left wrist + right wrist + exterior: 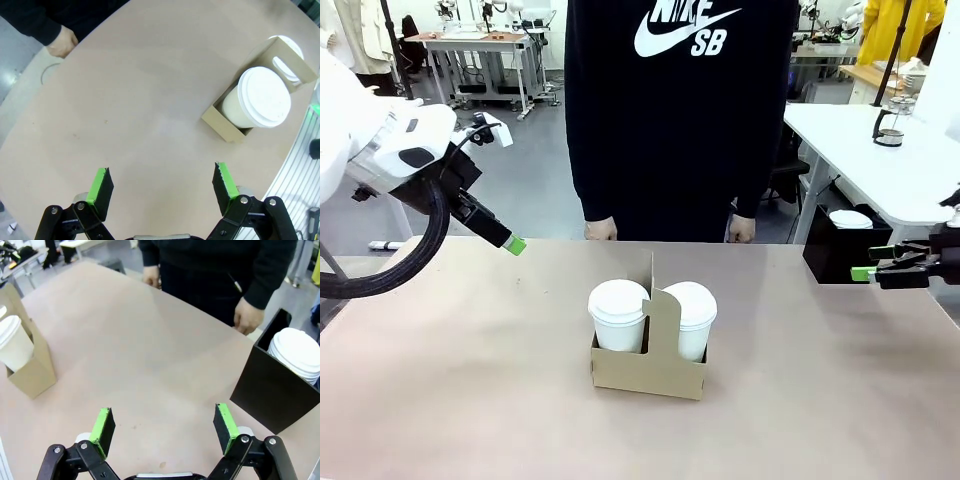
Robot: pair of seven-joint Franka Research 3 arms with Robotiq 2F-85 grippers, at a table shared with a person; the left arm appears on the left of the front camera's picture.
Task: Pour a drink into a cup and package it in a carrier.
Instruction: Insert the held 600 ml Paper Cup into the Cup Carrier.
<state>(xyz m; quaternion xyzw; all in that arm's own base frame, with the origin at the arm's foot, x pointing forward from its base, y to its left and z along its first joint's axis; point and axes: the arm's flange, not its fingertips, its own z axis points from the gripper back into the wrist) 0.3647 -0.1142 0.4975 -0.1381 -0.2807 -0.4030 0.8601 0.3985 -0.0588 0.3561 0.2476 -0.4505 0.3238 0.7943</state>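
Note:
The brown cardboard carrier (pixel 650 372) stands in the middle of the table with two white lidded cups in it, one cup (pixel 618 315) on the left of the handle panel and one (pixel 692 318) on the right. The lids hide any drink. My left gripper (pixel 513 243) hovers open at the far left, well clear of the carrier. Its wrist view shows its open gripper (pixel 162 182) over bare table, with the carrier (pixel 222 122) and a cup (pixel 260 97) ahead to the right. My right gripper (pixel 865 272) hangs open at the right edge. In its wrist view the gripper (pixel 165 425) is empty and the carrier (pixel 32 375) is far left.
A black box (pixel 825 255) holding stacked white lids (pixel 850 218) stands beside my right gripper; the box (pixel 270 390) is near in the right wrist view. A person stands at the far edge with both hands (pixel 601 230) (pixel 742 230) down. A glass carafe (pixel 888 128) sits on the white side table.

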